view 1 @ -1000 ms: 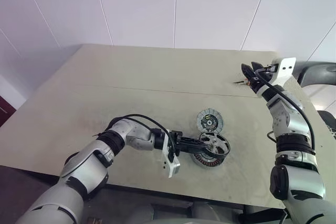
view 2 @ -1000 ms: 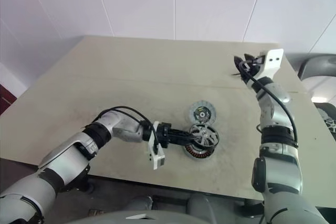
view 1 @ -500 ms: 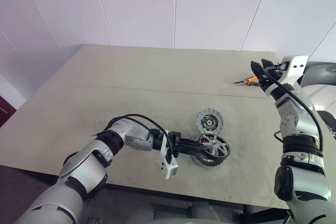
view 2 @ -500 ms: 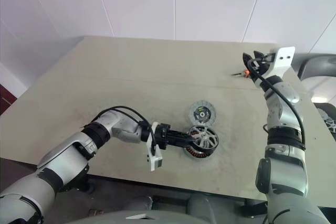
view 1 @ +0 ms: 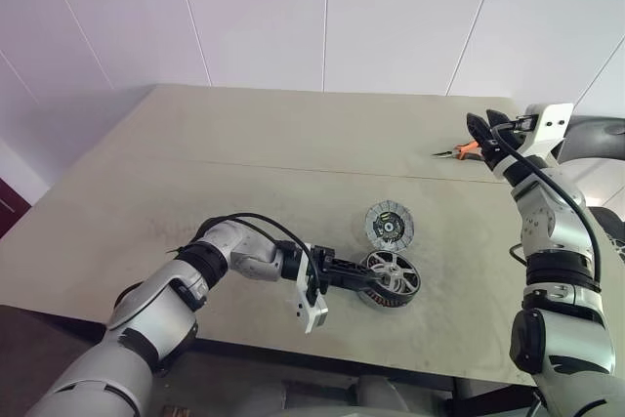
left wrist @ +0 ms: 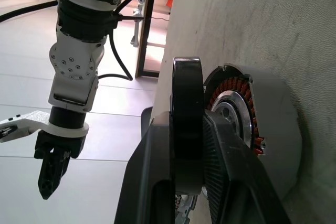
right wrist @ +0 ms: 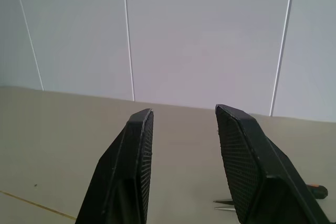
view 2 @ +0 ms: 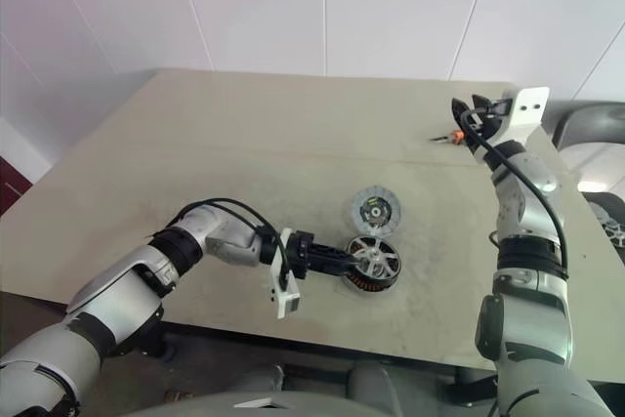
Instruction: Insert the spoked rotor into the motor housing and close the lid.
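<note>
We see the spoked rotor (view 1: 394, 272): shiny silver spokes, dark rim, pinched by its rim in our left gripper (view 1: 376, 273). It sits tilted over the motor housing (left wrist: 262, 129), copper windings exposed, not seated. The lid (view 1: 390, 224), dark slotted disc, lies flat on the table (view 1: 244, 163) just at the rotor's 12 o'clock. Our right gripper (right wrist: 184, 145) is spread, holding nothing, raised near orange-handled pliers (view 1: 457, 151).

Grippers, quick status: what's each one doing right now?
Left gripper: shut on the spoked rotor, over the motor housing.
Right gripper: open, holding nothing, raised above the table.
</note>
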Controlling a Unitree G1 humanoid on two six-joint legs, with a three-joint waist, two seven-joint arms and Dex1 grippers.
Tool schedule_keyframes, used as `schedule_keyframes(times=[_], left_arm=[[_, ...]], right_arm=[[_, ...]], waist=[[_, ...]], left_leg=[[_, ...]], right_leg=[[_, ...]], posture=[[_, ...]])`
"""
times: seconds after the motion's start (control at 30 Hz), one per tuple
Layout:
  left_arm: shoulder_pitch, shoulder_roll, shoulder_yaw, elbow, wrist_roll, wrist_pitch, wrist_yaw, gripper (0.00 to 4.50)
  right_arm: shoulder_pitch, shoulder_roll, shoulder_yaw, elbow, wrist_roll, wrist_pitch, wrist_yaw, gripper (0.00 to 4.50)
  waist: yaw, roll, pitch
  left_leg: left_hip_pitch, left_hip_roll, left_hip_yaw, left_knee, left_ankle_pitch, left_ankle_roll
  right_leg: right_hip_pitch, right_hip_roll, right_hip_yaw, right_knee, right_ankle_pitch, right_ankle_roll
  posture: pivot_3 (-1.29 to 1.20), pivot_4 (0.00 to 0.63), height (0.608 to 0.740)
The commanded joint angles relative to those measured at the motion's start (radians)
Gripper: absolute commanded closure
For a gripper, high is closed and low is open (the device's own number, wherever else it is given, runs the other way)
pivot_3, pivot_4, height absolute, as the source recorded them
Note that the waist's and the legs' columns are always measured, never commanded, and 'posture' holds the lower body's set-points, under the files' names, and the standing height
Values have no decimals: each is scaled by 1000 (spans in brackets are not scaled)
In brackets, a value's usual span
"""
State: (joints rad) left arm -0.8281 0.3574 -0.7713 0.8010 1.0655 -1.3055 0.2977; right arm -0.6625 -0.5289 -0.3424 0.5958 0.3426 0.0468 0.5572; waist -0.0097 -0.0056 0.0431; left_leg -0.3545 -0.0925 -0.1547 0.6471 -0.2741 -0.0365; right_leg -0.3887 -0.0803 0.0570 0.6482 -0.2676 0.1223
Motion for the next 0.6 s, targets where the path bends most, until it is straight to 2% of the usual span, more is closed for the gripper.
schedule_keyframes(times=[0.03,0.23,0.6], left_arm=[[-27,0,1,-27,26,30,36,4106],[-32,1,-11,-36,74,72,90,4106],[-41,-5,-40,-16,77,91,131,4106]], right_arm=[[-11,-8,-17,-44,15,-22,-1,2532],[-5,-4,-19,-53,22,-24,-4,2532],[5,-6,-20,-68,31,-30,-8,2532]], waist=[[0,0,0],[0,0,0],[0,0,0]], left_leg=[[0,0,0,1,0,0],[0,0,0,0,0,0],[0,0,0,0,0,0]], right_leg=[[0,0,0,0,0,0],[0,0,0,1,0,0],[0,0,0,1,0,0]], posture=[[0,0,740],[0,0,740],[0,0,740]])
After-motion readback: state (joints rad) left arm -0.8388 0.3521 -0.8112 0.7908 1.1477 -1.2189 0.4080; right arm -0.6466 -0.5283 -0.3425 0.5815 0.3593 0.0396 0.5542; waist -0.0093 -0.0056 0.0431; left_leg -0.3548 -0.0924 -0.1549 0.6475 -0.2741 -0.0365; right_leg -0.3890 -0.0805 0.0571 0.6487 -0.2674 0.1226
